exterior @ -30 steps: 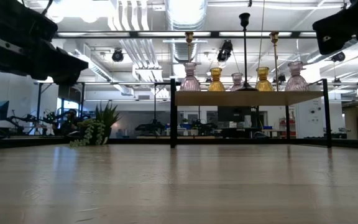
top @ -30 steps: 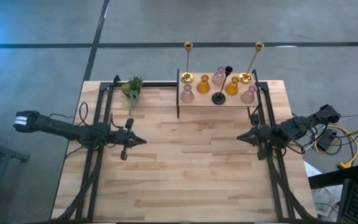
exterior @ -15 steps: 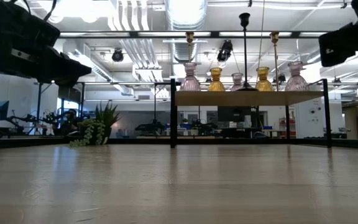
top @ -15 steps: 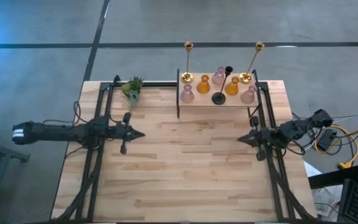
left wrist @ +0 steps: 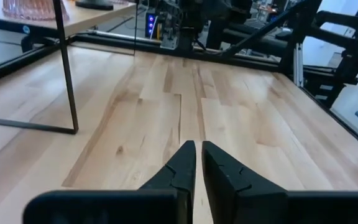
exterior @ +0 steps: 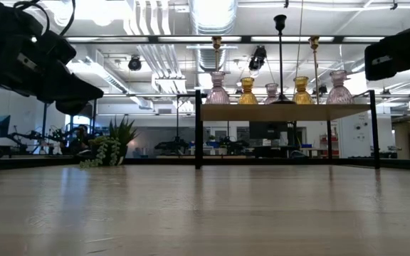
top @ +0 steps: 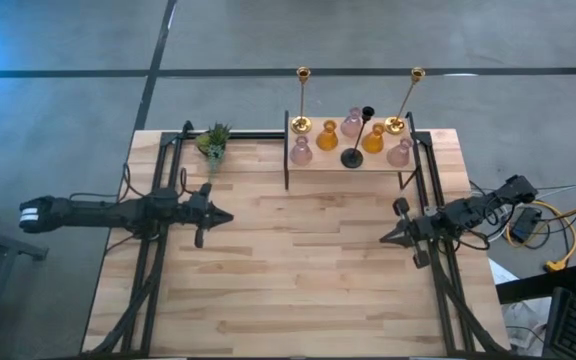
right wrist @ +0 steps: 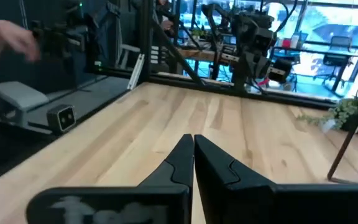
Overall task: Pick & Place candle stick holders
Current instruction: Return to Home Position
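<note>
Both arms have sunk a little and turned; left gripper and right gripper hover over the table, fingers pressed together, empty. All eight candle stick holders stand on the shelf, so only parking seems left.

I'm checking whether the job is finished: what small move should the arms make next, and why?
Probably retract both arms toward their rest poses. The candle stick holders all stand on the shelf, none shows on the table, and the left gripper and right gripper hang shut and empty over it.
</note>
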{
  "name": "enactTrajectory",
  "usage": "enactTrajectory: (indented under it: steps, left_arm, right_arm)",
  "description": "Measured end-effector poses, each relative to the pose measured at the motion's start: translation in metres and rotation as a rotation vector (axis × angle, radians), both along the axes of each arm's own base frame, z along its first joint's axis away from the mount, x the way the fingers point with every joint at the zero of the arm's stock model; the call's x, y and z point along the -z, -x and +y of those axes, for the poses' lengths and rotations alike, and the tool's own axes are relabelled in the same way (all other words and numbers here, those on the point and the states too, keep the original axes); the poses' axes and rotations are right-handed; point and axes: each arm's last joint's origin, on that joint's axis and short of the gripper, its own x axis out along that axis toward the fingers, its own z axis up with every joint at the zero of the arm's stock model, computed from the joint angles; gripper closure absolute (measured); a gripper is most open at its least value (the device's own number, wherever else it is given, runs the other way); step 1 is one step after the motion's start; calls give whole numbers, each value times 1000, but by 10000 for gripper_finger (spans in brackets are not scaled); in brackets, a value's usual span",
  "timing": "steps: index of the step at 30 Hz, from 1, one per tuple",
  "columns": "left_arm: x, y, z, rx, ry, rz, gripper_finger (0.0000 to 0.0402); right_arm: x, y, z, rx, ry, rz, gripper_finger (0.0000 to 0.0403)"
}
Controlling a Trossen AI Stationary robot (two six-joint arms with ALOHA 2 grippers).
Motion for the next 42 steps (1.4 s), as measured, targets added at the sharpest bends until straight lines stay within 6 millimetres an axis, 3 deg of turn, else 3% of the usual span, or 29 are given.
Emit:
enactTrajectory:
  steps: [9,18,28,36,42]
  left_arm:
    - [0,0,0,-1,2,5,372]
    - [0,0,0,-2,2,1,369]
    - [0,0,0,-3,2,5,367]
    - [0,0,0,-3,2,6,367]
    - [0,0,0,-3,2,6,367]
  right_arm:
    - [0,0,0,10,-193,55,394]
    - [1,-2,-6,-50,-132,28,394]
    - [-1,-6,-40,205,-125,-29,394]
    - [-2,-6,-41,224,-254,-19,394]
    - [-1,-6,-42,224,-172,-24,394]
